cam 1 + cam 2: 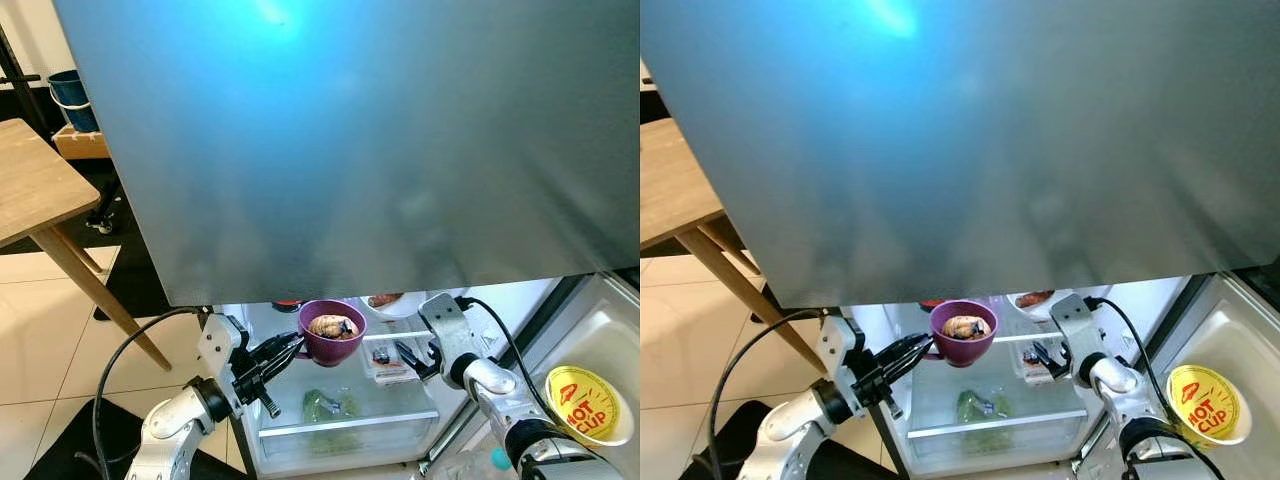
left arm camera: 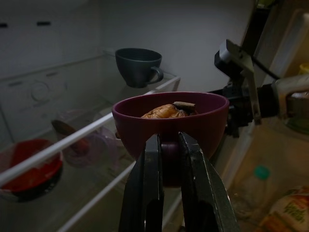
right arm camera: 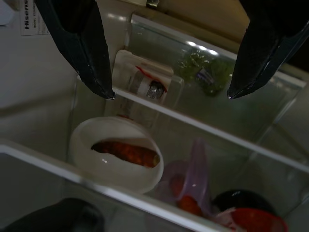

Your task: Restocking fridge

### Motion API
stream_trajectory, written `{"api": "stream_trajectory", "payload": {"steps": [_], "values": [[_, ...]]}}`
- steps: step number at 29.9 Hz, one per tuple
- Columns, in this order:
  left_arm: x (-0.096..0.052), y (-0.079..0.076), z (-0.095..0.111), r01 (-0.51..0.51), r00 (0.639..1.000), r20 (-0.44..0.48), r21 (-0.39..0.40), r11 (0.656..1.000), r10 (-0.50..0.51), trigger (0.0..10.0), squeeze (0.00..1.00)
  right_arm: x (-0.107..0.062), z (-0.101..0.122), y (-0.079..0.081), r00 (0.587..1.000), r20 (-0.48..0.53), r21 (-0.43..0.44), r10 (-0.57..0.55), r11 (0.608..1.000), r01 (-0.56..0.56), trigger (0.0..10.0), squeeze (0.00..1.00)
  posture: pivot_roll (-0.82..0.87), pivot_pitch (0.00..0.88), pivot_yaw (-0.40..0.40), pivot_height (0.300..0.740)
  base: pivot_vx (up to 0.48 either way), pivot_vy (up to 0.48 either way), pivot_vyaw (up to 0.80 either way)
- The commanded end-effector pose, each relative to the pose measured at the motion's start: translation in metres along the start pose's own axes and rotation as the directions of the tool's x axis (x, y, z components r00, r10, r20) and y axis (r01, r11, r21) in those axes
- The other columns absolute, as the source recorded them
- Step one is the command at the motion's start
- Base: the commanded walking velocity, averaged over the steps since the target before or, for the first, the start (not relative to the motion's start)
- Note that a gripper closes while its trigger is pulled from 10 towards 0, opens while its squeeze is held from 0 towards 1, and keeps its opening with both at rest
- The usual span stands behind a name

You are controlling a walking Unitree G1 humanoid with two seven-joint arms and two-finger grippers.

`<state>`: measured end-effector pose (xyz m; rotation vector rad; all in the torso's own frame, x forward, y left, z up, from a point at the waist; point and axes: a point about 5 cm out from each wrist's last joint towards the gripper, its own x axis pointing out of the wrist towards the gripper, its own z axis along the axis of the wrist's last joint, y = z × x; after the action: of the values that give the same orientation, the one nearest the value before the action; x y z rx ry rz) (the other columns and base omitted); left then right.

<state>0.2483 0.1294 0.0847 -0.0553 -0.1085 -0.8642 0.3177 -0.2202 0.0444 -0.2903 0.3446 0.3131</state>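
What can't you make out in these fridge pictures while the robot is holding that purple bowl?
- Upper fridge shelves: hidden in the eye views by the grey fridge door.
- Food in the purple bowl: brownish and small, kind unclear. The left end effector is closed on the bowl.
- Dark cup: contents hidden by its wall, left wrist view is dim.
- White bowl: reddish food, blurred, under the open right end effector.
- Hot Cup tub: door pocket cut off by the edge.
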Motion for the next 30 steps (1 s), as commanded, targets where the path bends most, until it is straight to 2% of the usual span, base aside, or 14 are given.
{"api": "stream_trajectory", "payload": {"steps": [1,14,20,30], "values": [[0.003,0.0,0.0047,-0.001,1.0,0.029,0.03,1.0,0.0,10.0,0.0,-0.0011,0.0028,-0.0058,1.0,0.01,0.008,-0.012,1.0,0.012,10.0,0.0,-0.03,0.042,-0.001,0.7,0.0,0.0,0.0],[0.0103,-0.0068,0.0066,0.008,0.997,0.082,0.015,1.0,-0.01,10.0,0.0,-0.004,0.0049,-0.0107,0.999,0.036,0.03,0.004,1.0,-0.005,10.0,0.0,-0.03,0.041,-0.003,0.65,0.0,0.0,0.0],[0.0102,-0.0056,0.0076,-0.011,0.996,0.094,0.028,1.0,0.008,10.0,0.0,-0.0047,0.0049,-0.0097,0.998,0.051,0.043,0.02,0.999,-0.023,10.0,0.0,-0.03,0.041,-0.003,0.65,0.0,0.0,0.0],[0.0121,-0.0035,0.0107,-0.021,0.994,0.109,0.048,0.999,0.016,10.0,0.0,-0.0048,0.006,-0.0118,0.998,0.054,0.069,0.014,0.997,-0.018,10.0,0.0,-0.03,0.041,0.001,0.615,0.0,0.0,0.0]]}}
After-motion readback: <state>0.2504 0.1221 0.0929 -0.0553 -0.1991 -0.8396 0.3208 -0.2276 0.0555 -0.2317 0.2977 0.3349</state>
